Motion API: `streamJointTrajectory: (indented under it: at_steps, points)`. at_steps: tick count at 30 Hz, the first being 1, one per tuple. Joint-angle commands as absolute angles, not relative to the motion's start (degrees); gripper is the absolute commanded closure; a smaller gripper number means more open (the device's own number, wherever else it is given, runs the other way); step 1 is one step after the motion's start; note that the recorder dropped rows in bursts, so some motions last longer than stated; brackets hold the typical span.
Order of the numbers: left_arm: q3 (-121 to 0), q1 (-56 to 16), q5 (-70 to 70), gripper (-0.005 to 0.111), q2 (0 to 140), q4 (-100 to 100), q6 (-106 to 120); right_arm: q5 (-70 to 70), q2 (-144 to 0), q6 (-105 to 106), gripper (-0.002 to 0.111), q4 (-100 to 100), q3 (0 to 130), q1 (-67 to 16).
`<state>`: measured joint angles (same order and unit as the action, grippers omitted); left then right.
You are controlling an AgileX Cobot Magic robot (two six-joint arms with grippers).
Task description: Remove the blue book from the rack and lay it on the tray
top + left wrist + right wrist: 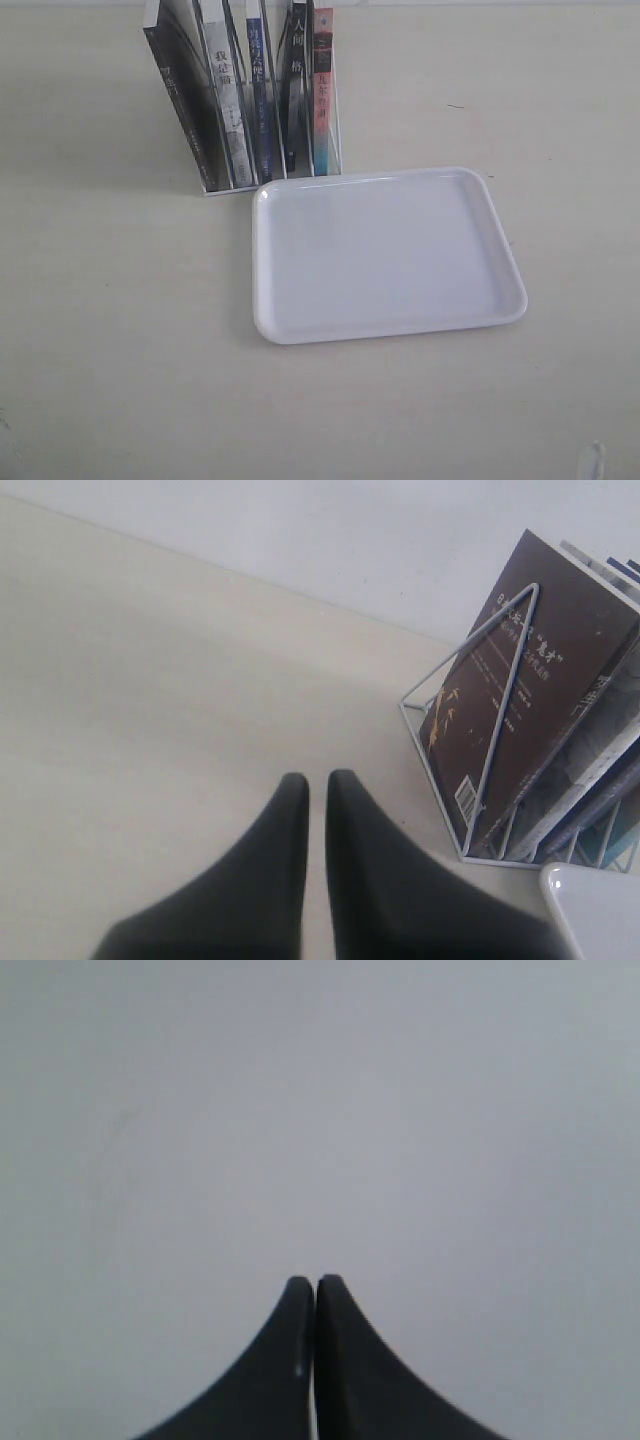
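The blue book [262, 100] stands upright in the rack [240, 186] at the back of the table, its narrow dark blue spine with white characters facing out, third slot from the left. The white tray [385, 325] lies flat just in front of the rack and to its right, with nothing on it. My left gripper [317, 780] hovers over bare table to the left of the rack [470, 780], its fingers almost together with nothing between them. My right gripper [315, 1282] is shut over a plain pale surface. Neither gripper shows clearly in the exterior view.
Other books share the rack: a black-covered one [180, 100] leaning at the left end, a pale-spined one [227, 95], a black-spined one [297, 90] and a pink-red-spined one [322, 90]. A corner of the tray [600, 920] shows in the left wrist view.
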<state>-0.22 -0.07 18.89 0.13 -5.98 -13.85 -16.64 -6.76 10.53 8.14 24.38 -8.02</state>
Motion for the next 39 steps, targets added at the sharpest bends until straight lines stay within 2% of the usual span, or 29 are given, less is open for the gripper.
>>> streamJointTrajectory:
  at_steps: [1,5,12,18,25,34,39]
  points:
    - [0.0,-0.7,18.4,0.101,0.0,-6.3,-14.0,10.6,-17.4,15.0,0.108,7.9,35.9,-7.7]
    - [0.0,-0.7,18.4,0.101,0.0,-6.3,-13.7,24.6,-27.2,15.0,0.108,7.9,41.6,-8.0]
    - [0.0,-0.7,18.4,0.101,0.0,-6.3,-13.7,17.0,-32.1,14.9,0.108,8.9,42.0,-8.5]
    - [0.0,-0.7,18.4,0.101,0.0,-6.3,-13.7,13.0,-32.1,12.3,0.108,19.7,42.0,-8.5]
    - [0.0,-0.7,18.4,0.101,0.0,-6.3,-13.7,15.3,-38.2,12.3,0.108,24.3,42.0,-8.5]
    - [0.0,-0.7,18.4,0.101,0.0,-6.3,-13.7,22.1,-55.1,16.0,0.108,30.4,42.0,-8.5]
    - [0.0,-0.7,18.4,0.101,0.0,-6.3,-13.7,22.9,-58.7,23.9,0.108,38.5,42.1,-8.6]
